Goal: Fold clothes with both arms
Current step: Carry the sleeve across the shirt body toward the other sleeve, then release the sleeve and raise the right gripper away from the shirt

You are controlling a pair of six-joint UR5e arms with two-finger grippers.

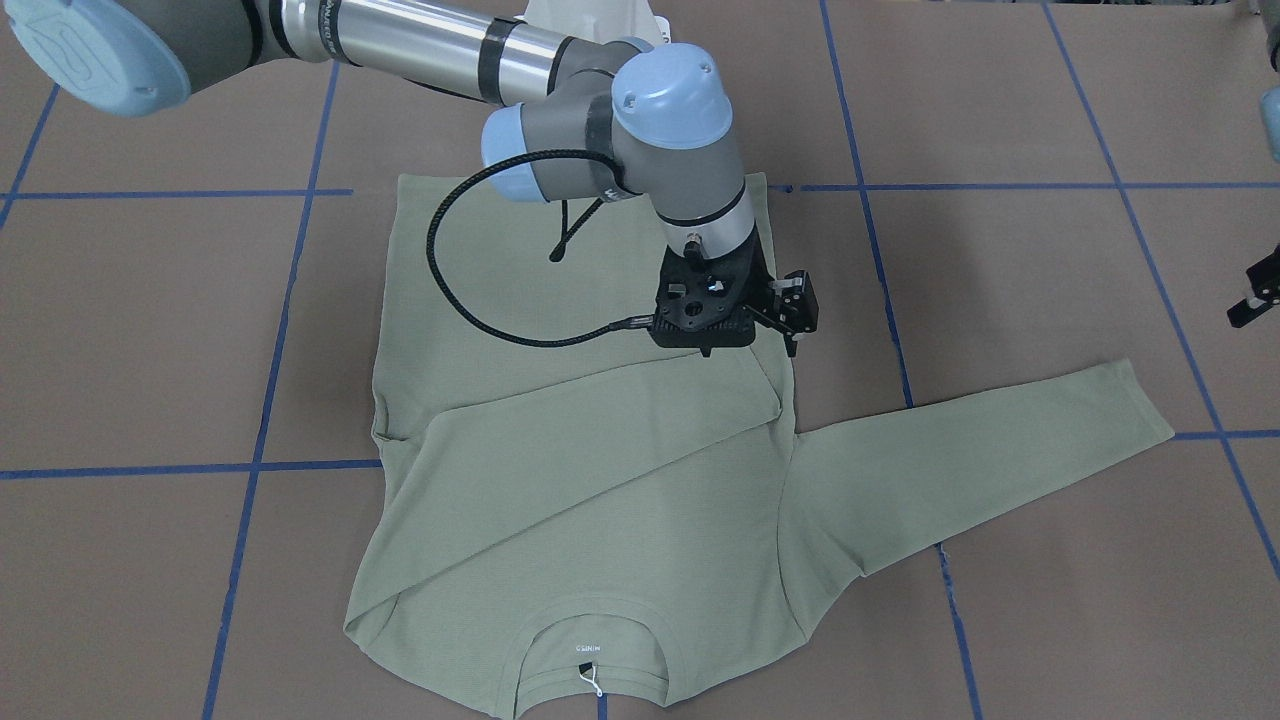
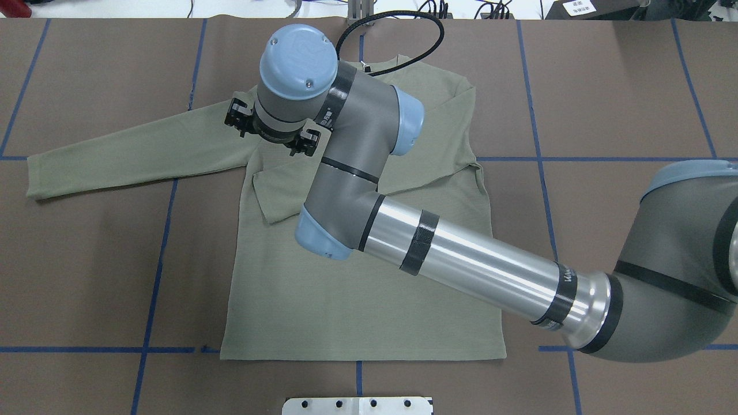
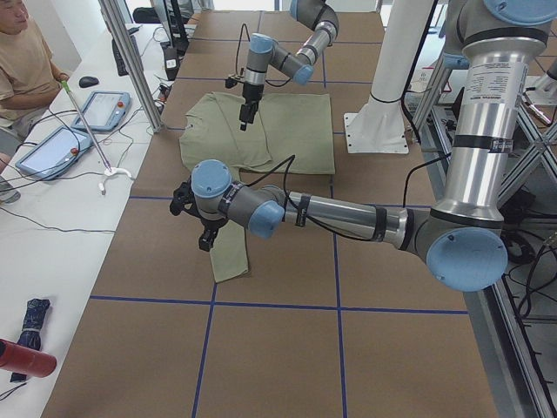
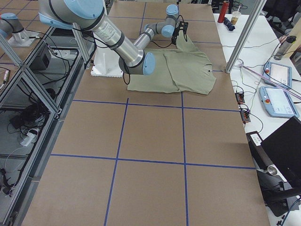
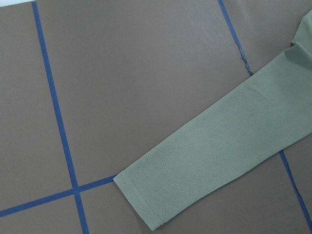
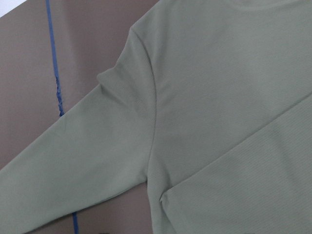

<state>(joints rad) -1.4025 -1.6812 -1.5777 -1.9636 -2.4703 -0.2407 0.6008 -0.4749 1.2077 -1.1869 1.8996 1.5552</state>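
The sage-green shirt (image 2: 357,288) lies flat on the brown table, collar away from the robot, with a white neck label (image 1: 587,649). One sleeve is folded across the chest (image 1: 600,420). The other sleeve (image 2: 115,155) stretches straight out over the table. My right arm (image 2: 461,259) reaches across the shirt, and its gripper (image 1: 707,345) points down near the shoulder by the folded sleeve's cuff; its fingers are in plain view. My left gripper (image 1: 1250,305) hangs above the table beside the outstretched sleeve's cuff (image 5: 146,204). It is open.
Blue tape lines (image 2: 155,276) grid the table. The white base pedestal (image 2: 357,405) stands at the robot's edge. In the exterior left view an operator (image 3: 22,61) sits by a side table with tablets (image 3: 100,109) and cables.
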